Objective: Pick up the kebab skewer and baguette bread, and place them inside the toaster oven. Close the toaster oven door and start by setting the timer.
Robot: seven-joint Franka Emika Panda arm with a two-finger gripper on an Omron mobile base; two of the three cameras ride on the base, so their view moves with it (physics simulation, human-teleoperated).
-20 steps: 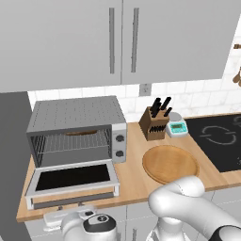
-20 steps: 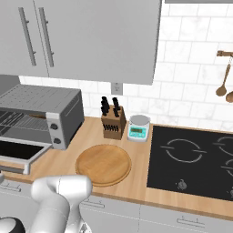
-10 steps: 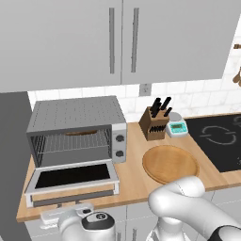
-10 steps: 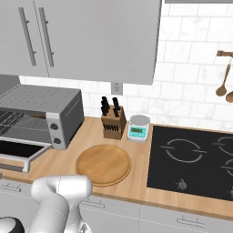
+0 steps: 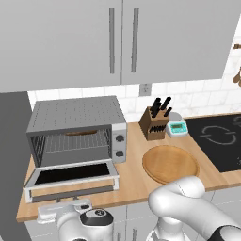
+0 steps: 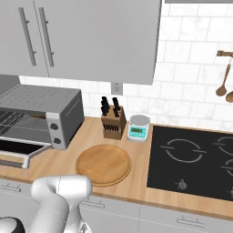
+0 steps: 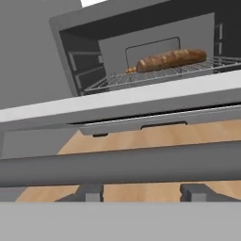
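The toaster oven (image 5: 77,117) stands at the counter's left end, and its door (image 5: 70,175) is dropped open and lies nearly flat. The baguette bread (image 7: 170,59) lies on the wire rack (image 7: 141,77) inside. The kebab skewer is hidden; only a thin stub (image 7: 131,69) pokes out at the loaf's left end. My gripper (image 7: 142,193) sits low, in front of and just under the door's bar handle (image 7: 117,167). That handle runs across the hand view just above the fingertips (image 7: 89,192). The fingertips stand apart with nothing between them. The hand (image 5: 63,211) shows below the door's front edge.
A round wooden board (image 5: 170,164) lies to the right of the oven. Behind it stand a knife block (image 5: 154,123) and a small kitchen scale (image 5: 177,126). A black cooktop (image 6: 191,159) takes the counter's right end. Wall cabinets (image 5: 122,42) hang above.
The hand has crept slightly up toward the door's front edge. The door has tilted up slightly; the oven and counter things have not moved.
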